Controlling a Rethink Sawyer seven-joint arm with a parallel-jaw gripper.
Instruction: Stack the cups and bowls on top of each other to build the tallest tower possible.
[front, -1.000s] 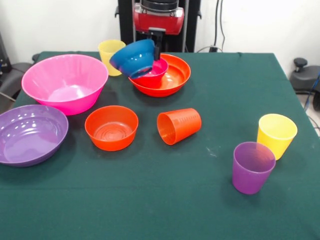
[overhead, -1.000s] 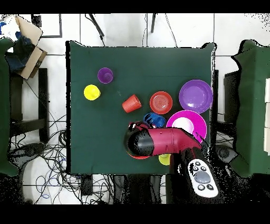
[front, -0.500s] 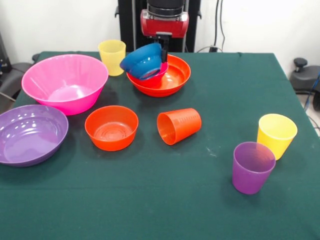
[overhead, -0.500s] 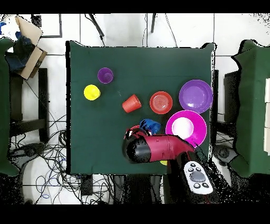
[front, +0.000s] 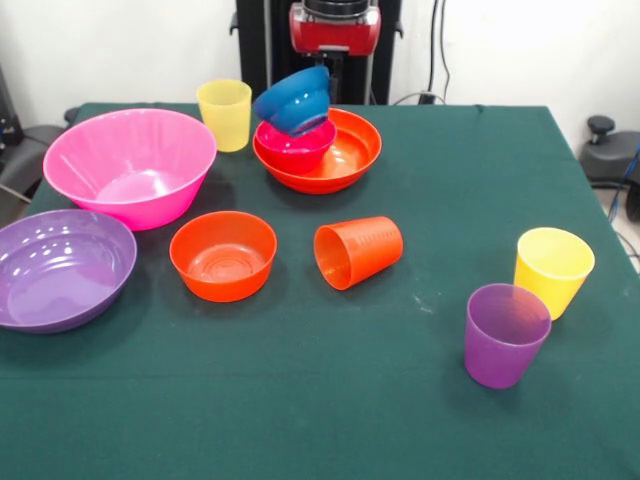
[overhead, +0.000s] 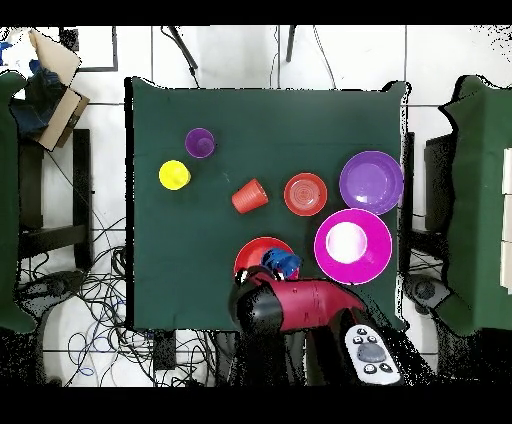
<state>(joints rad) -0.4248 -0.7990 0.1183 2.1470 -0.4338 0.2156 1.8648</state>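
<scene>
Purple shallow bowl (front: 62, 266) at the far left of the front view, sitting flat on the green tablecloth (front: 330, 400). Just behind it, big pink bowl (front: 130, 165), upright and empty, its rim touching the purple bowl's. Small orange bowl (front: 223, 255) right of the purple one, also empty. Yellow cup (front: 224, 114) upright at the back, between the pink bowl and the wide orange bowl (front: 345, 155). Magenta bowl (front: 295, 145) resting inside the wide orange bowl, toward its left side. Blue bowl (front: 296, 100) tilted, mouth turned up and toward the back, lower edge at the magenta bowl's rim, upper right edge pinched by the gripper (front: 331, 82) hanging from the red arm (overhead: 300, 305). Orange cup (front: 358, 252) lying on its side near the middle, mouth toward the small orange bowl. Purple cup (front: 506, 334) upright at the right, with a second yellow cup (front: 553, 270) just behind and right of it, nearly touching.
</scene>
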